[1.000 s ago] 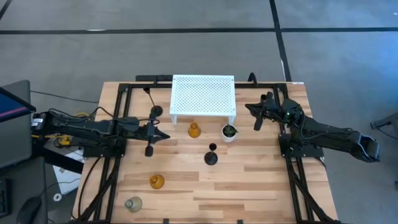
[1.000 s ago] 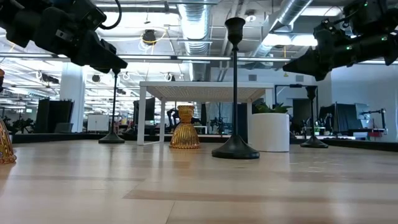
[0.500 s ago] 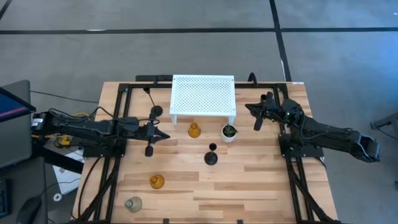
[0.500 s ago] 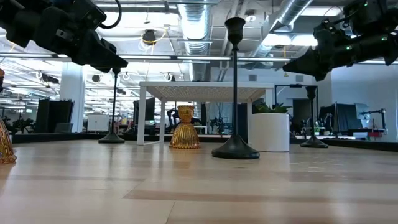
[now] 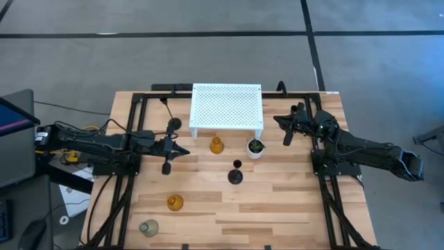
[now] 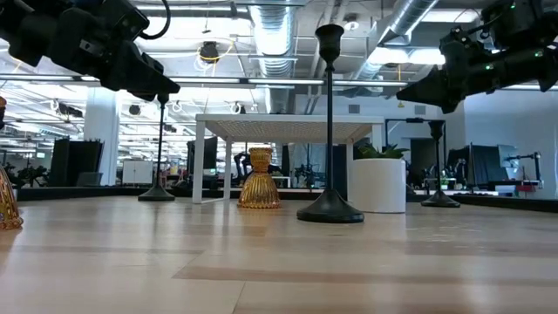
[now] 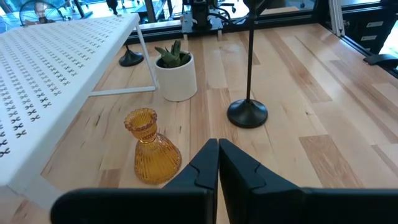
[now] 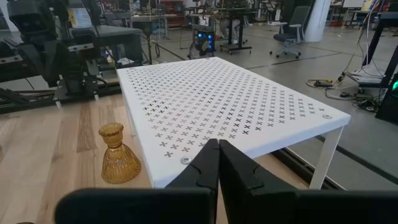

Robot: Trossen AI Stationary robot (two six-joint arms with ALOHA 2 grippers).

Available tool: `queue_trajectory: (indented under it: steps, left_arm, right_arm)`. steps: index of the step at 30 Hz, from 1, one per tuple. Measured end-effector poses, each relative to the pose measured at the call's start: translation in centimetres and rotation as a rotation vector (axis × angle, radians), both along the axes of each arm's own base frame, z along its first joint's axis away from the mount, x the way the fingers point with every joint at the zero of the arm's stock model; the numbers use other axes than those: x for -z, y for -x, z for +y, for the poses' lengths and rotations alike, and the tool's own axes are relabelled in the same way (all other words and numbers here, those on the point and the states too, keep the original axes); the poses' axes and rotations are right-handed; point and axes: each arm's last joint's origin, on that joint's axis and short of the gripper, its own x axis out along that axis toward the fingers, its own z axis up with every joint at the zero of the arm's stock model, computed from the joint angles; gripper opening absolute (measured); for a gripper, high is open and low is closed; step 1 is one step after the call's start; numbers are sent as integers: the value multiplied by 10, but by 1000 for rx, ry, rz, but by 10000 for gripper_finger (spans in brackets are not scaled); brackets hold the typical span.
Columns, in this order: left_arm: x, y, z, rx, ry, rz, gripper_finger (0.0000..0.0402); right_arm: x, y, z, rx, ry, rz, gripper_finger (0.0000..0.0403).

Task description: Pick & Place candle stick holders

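Three black thin-stemmed holders stand on their round bases: one mid-table point(image 5: 236, 175), one left of the white rack point(image 5: 173, 123), one to the right of it point(image 5: 281, 87). An amber glass holder point(image 5: 216, 145) stands in front of the rack, a second amber one point(image 5: 175, 202) and a pale grey one point(image 5: 148, 227) near the front left. My left gripper point(image 5: 184, 153) is shut and empty, above the table to the left of the first amber holder point(image 7: 151, 155). My right gripper point(image 5: 277, 121) is shut and empty, to the right of the rack.
A white perforated rack point(image 5: 227, 107) stands on legs at the table's far middle. A small white pot with a green plant point(image 5: 255, 147) stands by its right front leg. Black frame rails run along the table's left and right sides.
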Motion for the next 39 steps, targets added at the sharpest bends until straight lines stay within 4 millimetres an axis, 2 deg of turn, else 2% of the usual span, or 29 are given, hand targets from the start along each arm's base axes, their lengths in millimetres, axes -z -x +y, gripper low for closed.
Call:
queue_trajectory:
  steps: [39]
  left_arm:
    - [-2,0,0,-5,36,-18,12]
  right_arm:
    - [0,0,0,3,1,-2,0]
